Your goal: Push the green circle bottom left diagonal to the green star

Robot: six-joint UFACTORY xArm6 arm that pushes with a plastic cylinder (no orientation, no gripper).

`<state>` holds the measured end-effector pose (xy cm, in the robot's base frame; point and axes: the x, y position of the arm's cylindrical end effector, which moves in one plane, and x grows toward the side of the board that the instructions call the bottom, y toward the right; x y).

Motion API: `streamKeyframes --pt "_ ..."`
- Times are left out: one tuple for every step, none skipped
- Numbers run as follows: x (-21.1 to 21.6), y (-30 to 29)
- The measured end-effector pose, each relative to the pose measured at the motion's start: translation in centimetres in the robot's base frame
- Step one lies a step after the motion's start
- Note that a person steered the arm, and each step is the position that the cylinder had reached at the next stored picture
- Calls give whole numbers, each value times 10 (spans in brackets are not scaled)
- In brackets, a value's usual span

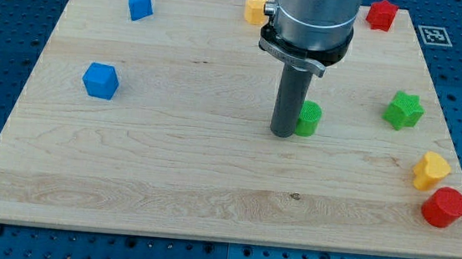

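My tip [282, 134], a bare rod with no hand, touches the green circle's [308, 119] left side.

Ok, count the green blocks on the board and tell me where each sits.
2. The green circle sits near the board's middle, touching the right side of my tip. The green star lies near the view's right edge. The arm could hide another.

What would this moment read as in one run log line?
my tip: touching green circle on its left | green star: right of circle, apart | placement: not yet done
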<state>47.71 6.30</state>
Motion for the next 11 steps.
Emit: streamKeyframes --pt "-23 -7" --pt "-33 -2" --pt "-33 25" --pt "-33 40" --pt "-33 41" --pt "-33 42" --pt "-17 36" --pt "-5 37" --pt "4 38" --pt "24 37" --pt "25 40"
